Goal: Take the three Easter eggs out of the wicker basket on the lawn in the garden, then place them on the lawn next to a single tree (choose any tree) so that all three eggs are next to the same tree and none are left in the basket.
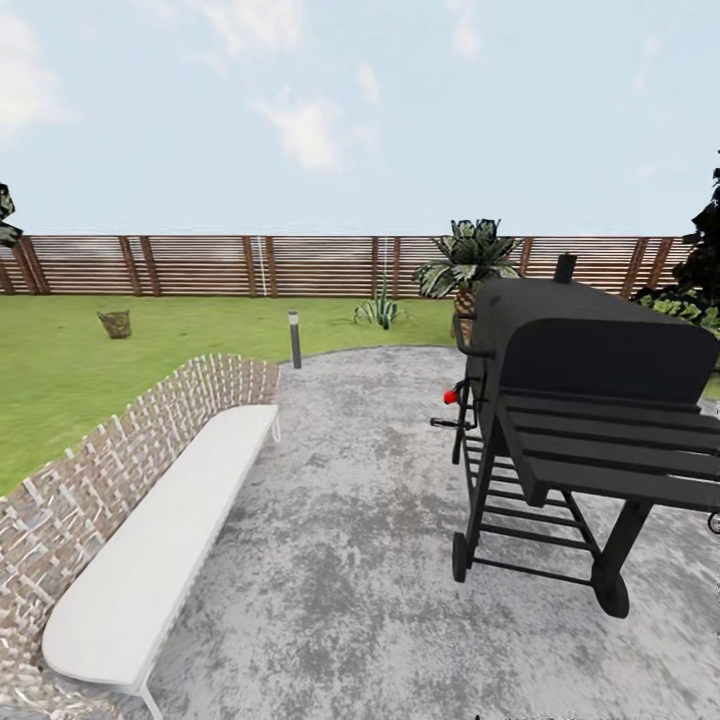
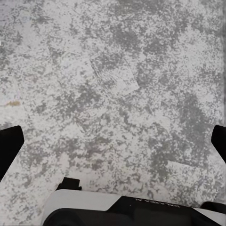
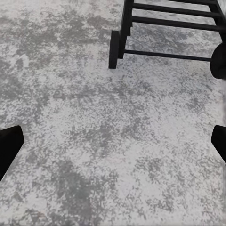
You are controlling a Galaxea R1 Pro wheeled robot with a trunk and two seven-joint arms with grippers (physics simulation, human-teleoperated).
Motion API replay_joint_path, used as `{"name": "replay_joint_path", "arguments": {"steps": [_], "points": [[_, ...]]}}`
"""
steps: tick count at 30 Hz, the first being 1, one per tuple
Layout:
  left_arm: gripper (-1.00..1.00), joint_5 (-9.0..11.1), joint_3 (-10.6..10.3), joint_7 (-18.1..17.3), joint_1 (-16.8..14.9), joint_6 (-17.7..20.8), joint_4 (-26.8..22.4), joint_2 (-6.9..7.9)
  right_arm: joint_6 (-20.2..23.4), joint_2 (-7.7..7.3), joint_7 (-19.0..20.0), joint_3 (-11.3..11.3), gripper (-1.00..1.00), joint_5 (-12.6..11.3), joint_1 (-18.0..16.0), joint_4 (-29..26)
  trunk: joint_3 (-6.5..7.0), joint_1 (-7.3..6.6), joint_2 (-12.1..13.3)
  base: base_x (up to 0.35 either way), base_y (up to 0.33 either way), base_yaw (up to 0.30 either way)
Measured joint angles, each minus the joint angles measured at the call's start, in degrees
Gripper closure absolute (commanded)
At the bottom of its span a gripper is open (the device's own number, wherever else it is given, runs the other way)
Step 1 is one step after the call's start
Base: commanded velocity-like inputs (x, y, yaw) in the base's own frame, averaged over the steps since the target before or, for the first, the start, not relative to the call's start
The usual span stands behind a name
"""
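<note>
Left gripper point(image 2: 113, 141): spread wide, empty, over grey paving point(image 2: 117, 84).
Right gripper point(image 3: 113, 141): spread wide, empty, near grill point(image 3: 165, 28).
Basket point(image 1: 115, 323): far off on lawn point(image 1: 60, 370).

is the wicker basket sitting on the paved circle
No, in the head view the wicker basket stands on the lawn, far off near the fence.

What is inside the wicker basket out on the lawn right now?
Cannot tell. The wicker basket stands far off on the lawn, before the fence. Its woven wall shows; its inside is hidden, so no eggs are visible.
</note>
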Motion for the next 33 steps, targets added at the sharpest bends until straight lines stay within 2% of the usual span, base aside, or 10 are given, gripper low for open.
{"name": "replay_joint_path", "arguments": {"steps": [6,22,33], "points": [[-1.0,0.01,-0.02,0.0,0.01,0.01,-0.02,0.01,0.04,0.0,0.0,0.05,-1.0,-0.07,-0.01,0.02,0.02,-0.01,-0.01,0.076,0.001,-0.037],[-1.0,0.0,-0.08,0.0,0.01,0.01,-0.02,-0.01,0.01,0.0,-0.01,-0.07,-1.0,-0.07,-0.01,-0.02,0.02,-0.03,-0.01,0.316,0.002,-0.001],[-1.0,0.02,-0.09,0.0,0.01,0.01,-0.02,-0.04,0.01,0.0,0.01,-0.09,-1.0,-0.08,-0.01,-0.03,0.02,-0.03,-0.01,0.317,0.164,0.0]]}}
